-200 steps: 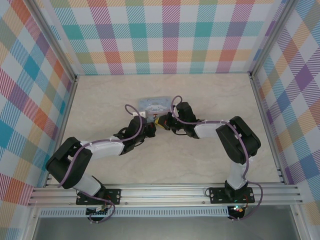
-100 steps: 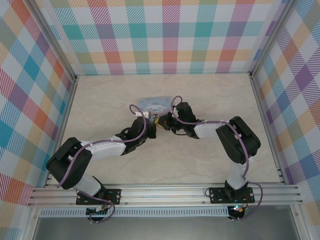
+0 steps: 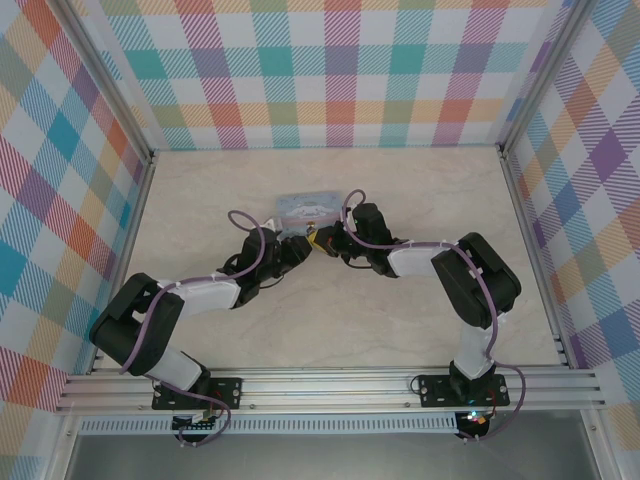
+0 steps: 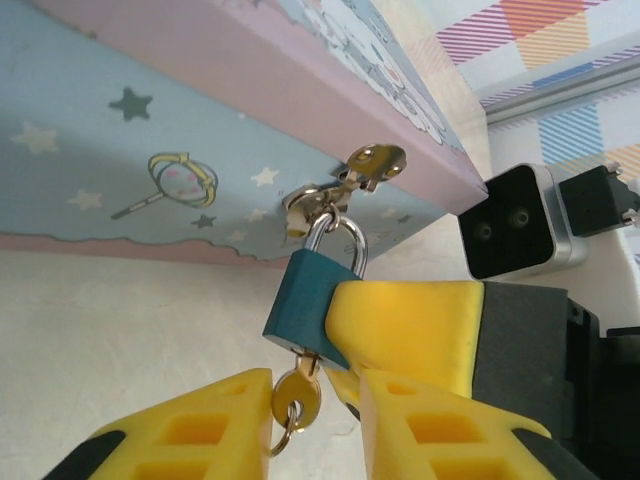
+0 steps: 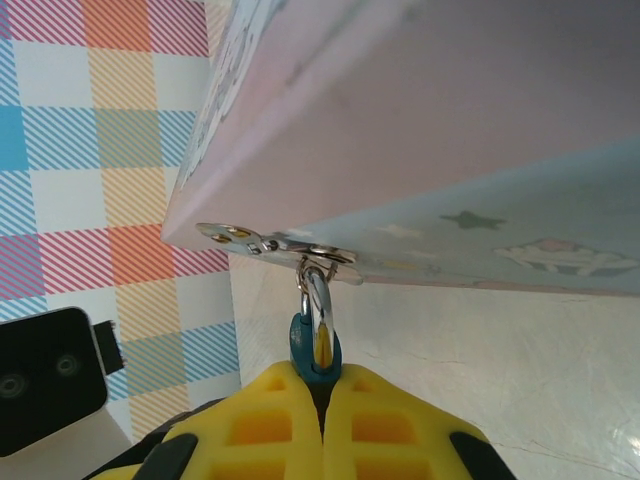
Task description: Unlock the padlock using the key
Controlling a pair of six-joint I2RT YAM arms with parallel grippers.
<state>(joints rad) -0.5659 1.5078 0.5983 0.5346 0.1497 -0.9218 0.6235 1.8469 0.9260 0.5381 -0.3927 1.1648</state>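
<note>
right pincer [image 5: 322, 382] clenched on padlock [image 4: 305, 310] at tin [image 4: 150, 130] edge, key [image 4: 297, 400] in its base, left pincer [image 4: 315, 388] seemingly parted around key

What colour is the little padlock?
The padlock is dark teal-blue with a silver loop, clearest in the left wrist view.

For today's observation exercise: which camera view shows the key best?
Left wrist: the key sticks out under the padlock, close and sharp. Right wrist: hidden behind the right gripper. Top: too small to tell.
</note>
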